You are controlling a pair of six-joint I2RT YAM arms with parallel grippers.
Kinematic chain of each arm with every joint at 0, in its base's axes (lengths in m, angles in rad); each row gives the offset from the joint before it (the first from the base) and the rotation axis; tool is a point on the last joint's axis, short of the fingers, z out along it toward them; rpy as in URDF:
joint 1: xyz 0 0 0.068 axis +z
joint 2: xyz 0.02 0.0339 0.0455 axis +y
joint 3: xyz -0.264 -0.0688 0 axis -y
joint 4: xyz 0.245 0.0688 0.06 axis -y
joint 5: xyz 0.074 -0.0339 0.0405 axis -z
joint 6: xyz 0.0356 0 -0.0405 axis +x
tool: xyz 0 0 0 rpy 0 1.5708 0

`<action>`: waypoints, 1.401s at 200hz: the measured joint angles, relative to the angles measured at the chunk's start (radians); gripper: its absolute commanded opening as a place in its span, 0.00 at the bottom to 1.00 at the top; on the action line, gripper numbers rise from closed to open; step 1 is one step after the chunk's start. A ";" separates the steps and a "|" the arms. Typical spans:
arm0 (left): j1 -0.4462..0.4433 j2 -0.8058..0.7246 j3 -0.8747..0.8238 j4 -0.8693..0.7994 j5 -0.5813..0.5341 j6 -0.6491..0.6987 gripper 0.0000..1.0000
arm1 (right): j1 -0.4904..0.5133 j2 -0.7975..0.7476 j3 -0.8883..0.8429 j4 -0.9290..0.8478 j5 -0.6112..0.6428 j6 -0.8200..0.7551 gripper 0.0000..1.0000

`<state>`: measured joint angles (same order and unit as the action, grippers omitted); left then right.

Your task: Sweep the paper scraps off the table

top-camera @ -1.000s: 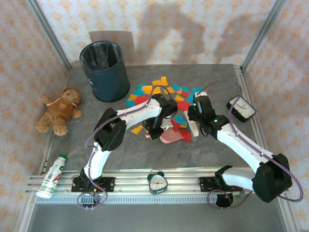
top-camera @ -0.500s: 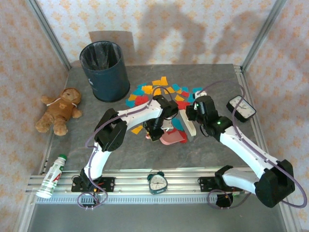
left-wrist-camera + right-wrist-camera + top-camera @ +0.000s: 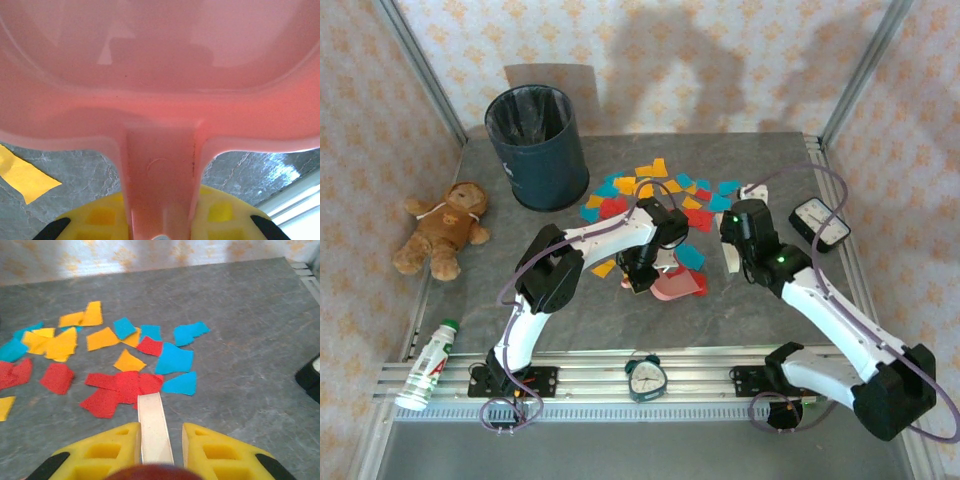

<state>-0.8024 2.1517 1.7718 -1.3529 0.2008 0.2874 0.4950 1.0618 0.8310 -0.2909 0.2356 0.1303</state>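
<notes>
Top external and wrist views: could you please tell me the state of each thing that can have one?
Left gripper: shut on the pink dustpan by its handle.
Right gripper: shut on the dark red handle of a brush.
Paper scraps: scattered loose on the table.
Trash bin: upright, open, bag-lined.
Bottle: capped, lying on its side.
Green alarm clock: lying face up.
Black clock: lying face up.
</notes>
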 measured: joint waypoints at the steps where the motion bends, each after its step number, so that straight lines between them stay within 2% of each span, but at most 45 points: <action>1: 0.000 0.000 0.000 0.000 0.000 0.000 0.00 | 0.000 0.002 0.000 0.000 0.002 0.000 0.00; 24: 0.000 0.000 0.000 0.000 0.000 -0.001 0.00 | 0.000 0.081 0.012 -0.004 0.031 0.000 0.00; 56: 0.000 0.000 0.000 0.001 0.000 -0.001 0.00 | 0.000 0.153 0.042 -0.007 0.012 0.000 0.00; 132: 0.000 0.000 0.000 0.008 0.000 -0.001 0.00 | 0.000 0.199 0.069 0.023 -0.222 -0.030 0.00; 178: 0.000 0.000 0.001 0.011 0.000 0.000 0.00 | 0.000 0.169 0.069 0.030 -0.293 -0.031 0.00; 225: 0.000 -0.005 0.006 0.026 -0.009 0.000 0.00 | 0.000 0.089 0.068 0.021 -0.280 -0.026 0.00; 280: 0.000 -0.114 -0.039 0.068 -0.023 -0.001 0.00 | 0.000 -0.014 0.038 0.006 -0.140 0.002 0.00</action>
<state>-0.8024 2.0373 1.7332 -1.2850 0.1780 0.2867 0.4950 1.0481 0.8692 -0.2844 0.0959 0.1326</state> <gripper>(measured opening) 0.236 0.250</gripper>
